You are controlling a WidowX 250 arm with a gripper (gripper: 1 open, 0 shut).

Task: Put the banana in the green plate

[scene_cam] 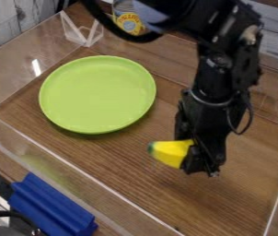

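The banana (168, 153) is small and yellow with a green tip pointing left, and it hangs just above the wooden table at the right front. My gripper (198, 157) points straight down and is shut on the banana's right end. The black arm rises behind it toward the top of the view. The green plate (98, 92) is a large round lime-green dish lying flat on the table to the left and farther back, a short way from the banana. Nothing lies in it.
A clear plastic wall (55, 157) runs along the front and left of the wooden table (264, 120). A blue block (50, 210) sits outside it at the bottom left. A small clear stand (83, 35) is at the back.
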